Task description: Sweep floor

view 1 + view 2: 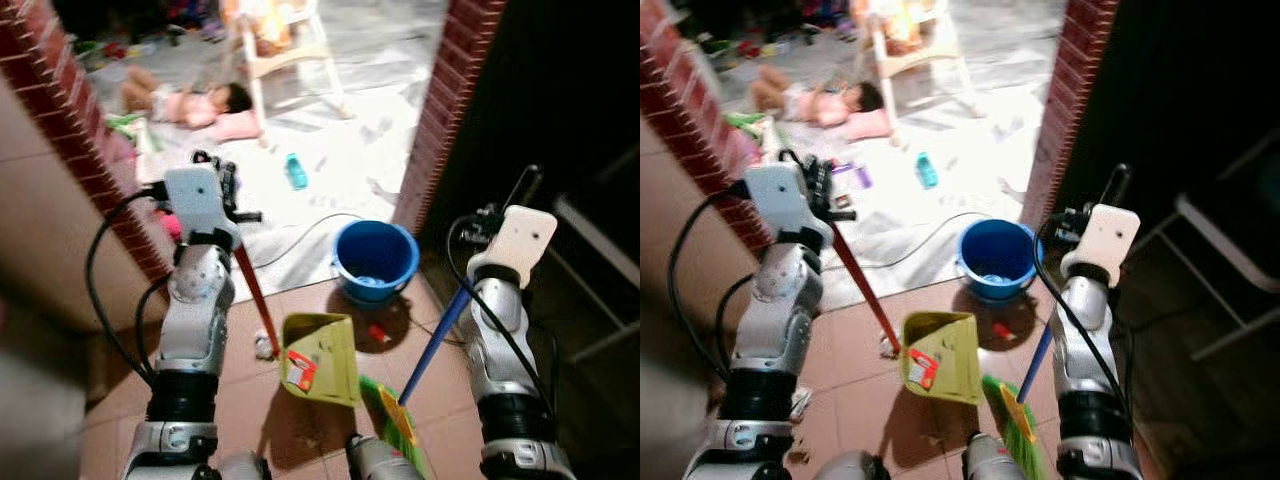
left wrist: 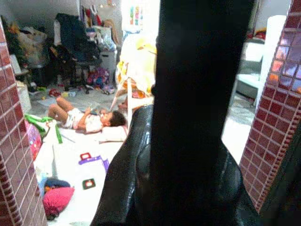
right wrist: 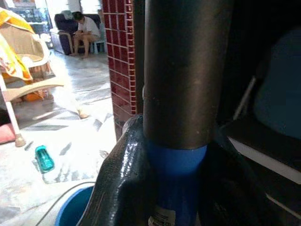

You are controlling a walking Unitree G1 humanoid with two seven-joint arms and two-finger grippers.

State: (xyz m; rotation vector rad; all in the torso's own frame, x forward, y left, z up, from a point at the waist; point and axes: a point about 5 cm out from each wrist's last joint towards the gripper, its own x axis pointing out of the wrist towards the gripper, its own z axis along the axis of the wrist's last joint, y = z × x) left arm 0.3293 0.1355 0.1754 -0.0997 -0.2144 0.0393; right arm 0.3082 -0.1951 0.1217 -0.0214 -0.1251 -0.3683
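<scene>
Holding both tools at once is where this gets dicey imo. The left gripper is clamped around the red handle of the yellow-green dustpan, which is held above the terracotta tile floor right in front of the robot, and the right gripper is wrapped tight on the blue shaft of the broom, whose green and yellow bristles rest just right of the pan, near the robot. A small whitish scrap lies by the pan's left edge and a red bit lies between the pan and the blue bucket just beyond. My worry: swing the broom too wide and it clips the bucket or flicks that red bit further off. A thin cable runs across the white sheet near the bucket, so bristles could snag it. Also a person is lying on the sheet in the far room, so dust flung that way is bad news.
</scene>
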